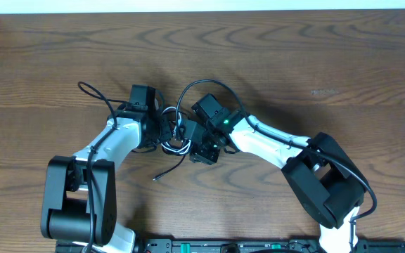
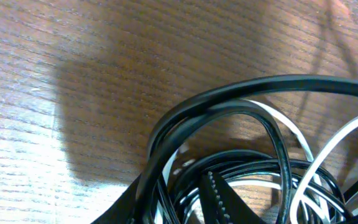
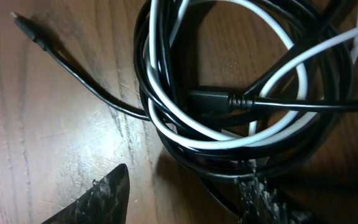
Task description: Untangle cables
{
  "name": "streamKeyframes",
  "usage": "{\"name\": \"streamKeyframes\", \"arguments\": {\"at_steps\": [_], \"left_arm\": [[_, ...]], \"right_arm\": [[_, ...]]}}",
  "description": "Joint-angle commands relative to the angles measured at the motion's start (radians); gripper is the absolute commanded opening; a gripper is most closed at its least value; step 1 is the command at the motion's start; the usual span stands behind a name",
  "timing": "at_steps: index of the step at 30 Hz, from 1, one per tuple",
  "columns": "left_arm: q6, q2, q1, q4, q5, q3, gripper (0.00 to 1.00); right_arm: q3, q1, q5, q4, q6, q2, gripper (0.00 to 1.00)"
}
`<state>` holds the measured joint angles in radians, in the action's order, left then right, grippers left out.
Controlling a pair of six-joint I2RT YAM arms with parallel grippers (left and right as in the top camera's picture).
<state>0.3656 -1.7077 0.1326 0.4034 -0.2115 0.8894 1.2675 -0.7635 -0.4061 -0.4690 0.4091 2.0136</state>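
The black cable point(image 1: 170, 169) and the white cable point(image 1: 178, 146) lie coiled together in one small tangle at the table's middle. Both grippers meet at it. My left gripper point(image 1: 164, 129) is on the tangle's left side. In the left wrist view its fingers point(image 2: 182, 190) are close together with strands of the black cable point(image 2: 260, 84) between them, and the white cable point(image 2: 334, 140) loops behind. My right gripper point(image 1: 197, 149) is open. Its fingers point(image 3: 182, 193) stand wide apart at the tangle's edge, where the white cable point(image 3: 185, 134) weaves through black loops point(image 3: 92, 87).
One black plug end point(image 3: 22, 23) trails free on the wood, which also shows in the overhead view point(image 1: 156, 177). Another black plug point(image 3: 210, 99) lies inside the coil. Thicker arm wires point(image 1: 93, 93) arc above both wrists. The brown wooden table point(image 1: 315, 63) spreads all around.
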Motion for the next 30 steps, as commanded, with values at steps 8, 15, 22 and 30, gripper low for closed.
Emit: {"name": "streamKeyframes", "arguments": {"at_steps": [8, 15, 22, 30], "left_arm": [[-0.005, -0.018, -0.004, -0.005, -0.006, 0.003, 0.28], [-0.005, -0.018, -0.004, -0.005, -0.006, 0.003, 0.28], [-0.005, -0.018, -0.004, -0.005, -0.006, 0.003, 0.28], [-0.005, -0.018, -0.004, -0.005, -0.006, 0.003, 0.28]], "right_arm": [[-0.005, -0.004, -0.042, 0.022, -0.016, -0.095, 0.51], [-0.006, -0.010, -0.041, 0.036, -0.027, -0.081, 0.51], [-0.008, -0.011, -0.042, 0.035, -0.058, -0.064, 0.51], [-0.014, -0.011, -0.037, 0.035, -0.058, -0.064, 0.49]]}}
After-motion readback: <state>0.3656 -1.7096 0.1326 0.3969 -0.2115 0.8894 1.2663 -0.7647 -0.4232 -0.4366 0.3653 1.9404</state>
